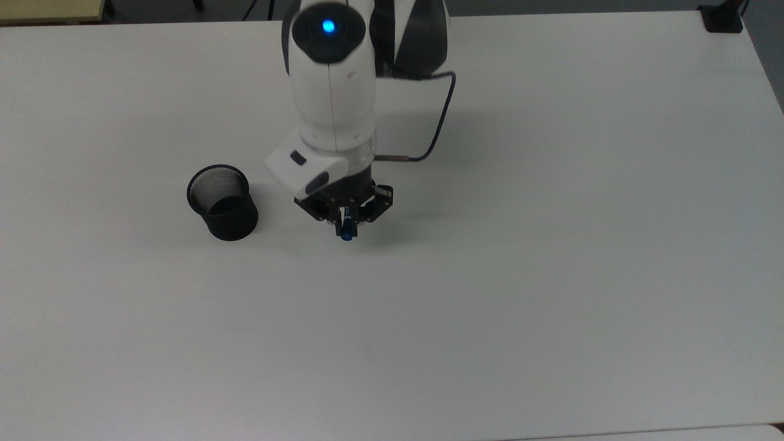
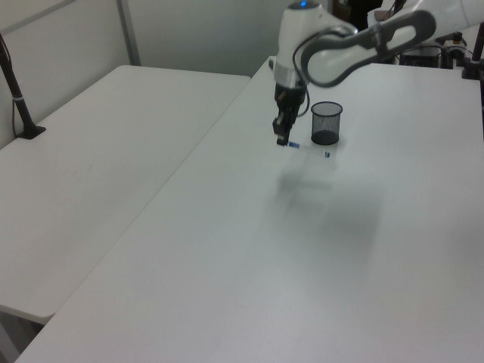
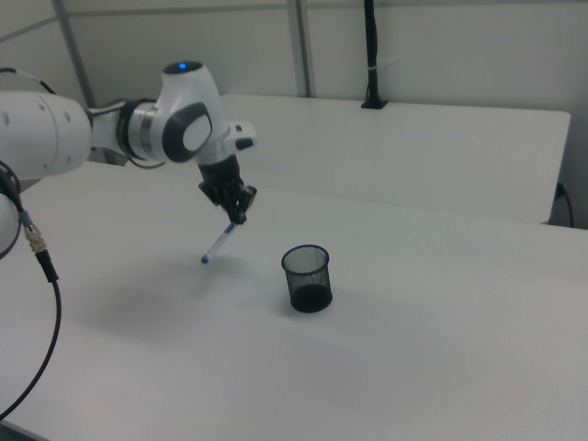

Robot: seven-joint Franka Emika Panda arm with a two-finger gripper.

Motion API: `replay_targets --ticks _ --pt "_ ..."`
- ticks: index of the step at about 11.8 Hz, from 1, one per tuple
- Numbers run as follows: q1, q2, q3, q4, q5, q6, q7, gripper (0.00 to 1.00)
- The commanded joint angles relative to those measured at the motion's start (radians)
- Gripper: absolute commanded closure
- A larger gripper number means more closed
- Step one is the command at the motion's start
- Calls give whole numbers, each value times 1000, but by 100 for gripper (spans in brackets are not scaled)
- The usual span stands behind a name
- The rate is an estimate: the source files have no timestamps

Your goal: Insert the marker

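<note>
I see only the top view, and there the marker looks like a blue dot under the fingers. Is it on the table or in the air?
Observer: In the air. In the right view the marker hangs clear of the table.
Operator: Does it hang straight down?
Observer: No. It slants, with its lower tip pointing to the right view's left, away from the cup.
Operator: Which end is held?
Observer: The fingers are shut on the upper end. In the left view that end has the longer blue part, and the free end shows a small blue tip.
</note>
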Motion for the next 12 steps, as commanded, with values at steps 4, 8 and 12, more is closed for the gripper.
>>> replay_targets --ticks 4,8,12 --pt "-141 -211 -14 -35 3 -4 -56 100" --pt "-273 -268 -13 -138 8 296 -58 100" --pt "-294 -285 -14 -355 3 615 -101 100"
